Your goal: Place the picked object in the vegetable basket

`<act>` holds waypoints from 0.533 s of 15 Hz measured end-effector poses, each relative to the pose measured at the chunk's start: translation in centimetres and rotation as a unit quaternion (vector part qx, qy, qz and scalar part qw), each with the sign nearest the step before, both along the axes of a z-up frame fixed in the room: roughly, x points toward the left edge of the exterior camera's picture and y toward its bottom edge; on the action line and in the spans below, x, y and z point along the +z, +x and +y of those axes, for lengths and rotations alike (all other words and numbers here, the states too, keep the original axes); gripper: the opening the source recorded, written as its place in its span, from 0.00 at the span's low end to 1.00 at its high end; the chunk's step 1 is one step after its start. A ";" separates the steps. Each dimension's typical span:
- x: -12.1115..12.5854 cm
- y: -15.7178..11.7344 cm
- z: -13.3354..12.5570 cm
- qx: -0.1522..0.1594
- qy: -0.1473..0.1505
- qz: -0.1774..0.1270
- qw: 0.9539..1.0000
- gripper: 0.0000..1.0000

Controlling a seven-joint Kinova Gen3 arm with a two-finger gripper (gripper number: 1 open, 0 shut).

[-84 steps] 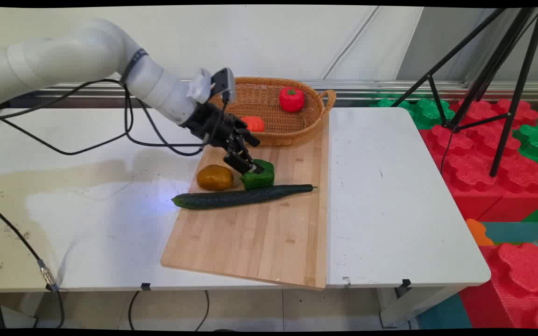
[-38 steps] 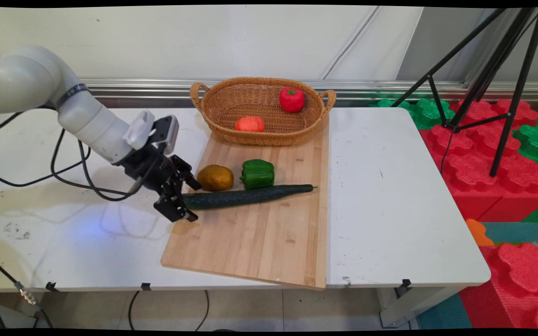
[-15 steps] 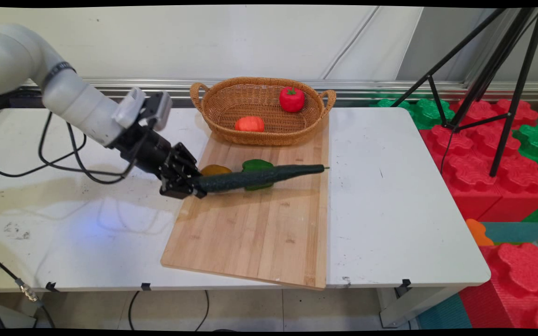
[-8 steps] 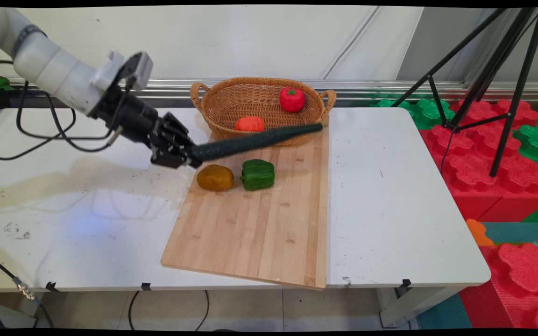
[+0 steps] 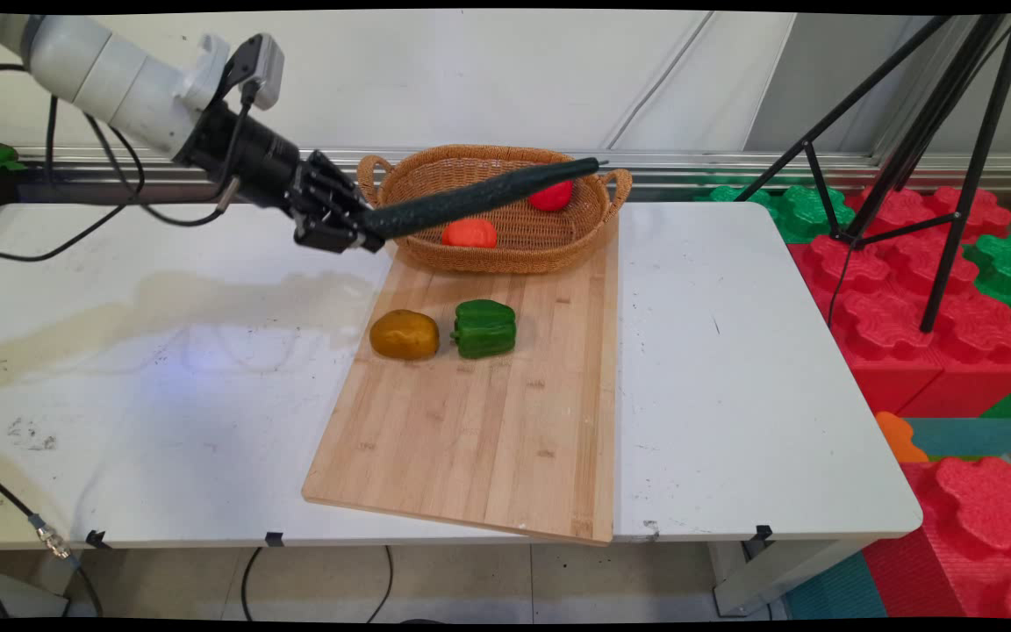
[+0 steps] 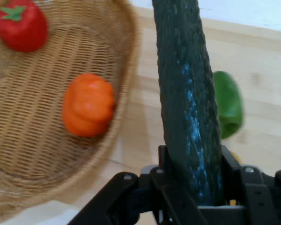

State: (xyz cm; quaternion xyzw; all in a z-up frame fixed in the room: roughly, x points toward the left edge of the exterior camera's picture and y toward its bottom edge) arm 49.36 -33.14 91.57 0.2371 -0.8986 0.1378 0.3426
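My gripper (image 5: 363, 233) (image 6: 192, 187) is shut on the thick end of a long dark green cucumber (image 5: 479, 195) (image 6: 187, 93). The cucumber is held in the air, slanting up to the right across the front of a wicker basket (image 5: 488, 250) (image 6: 47, 164). In the basket lie an orange pumpkin-shaped piece (image 5: 469, 233) (image 6: 87, 105) and a red tomato (image 5: 551, 197) (image 6: 19, 24), the latter partly hidden behind the cucumber in the main view. A green pepper (image 5: 483, 327) (image 6: 228, 105) and a brown potato (image 5: 404, 334) rest on the wooden board (image 5: 479, 430) below.
The board lies across the white table (image 5: 734, 369), touching the basket at the back. Black cables (image 5: 75, 237) hang from the arm at the left. A black tripod (image 5: 927, 132) and red and green foam blocks (image 5: 935, 290) stand to the right of the table.
My gripper went from the green pepper to the cucumber's left end, shut on it, and has lifted it off the board, up and back to the basket's height.
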 end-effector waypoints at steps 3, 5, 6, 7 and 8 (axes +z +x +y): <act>-0.1 0.5 -2.2 0.009 -0.020 -0.017 1.000 0.00; -0.4 0.6 -3.4 0.014 -0.028 -0.026 0.999 0.00; -0.7 0.6 -4.1 0.017 -0.033 -0.031 0.999 0.00; -0.9 0.5 -4.5 0.018 -0.036 -0.035 0.999 0.00; -1.2 0.5 -5.1 0.020 -0.040 -0.041 0.998 0.00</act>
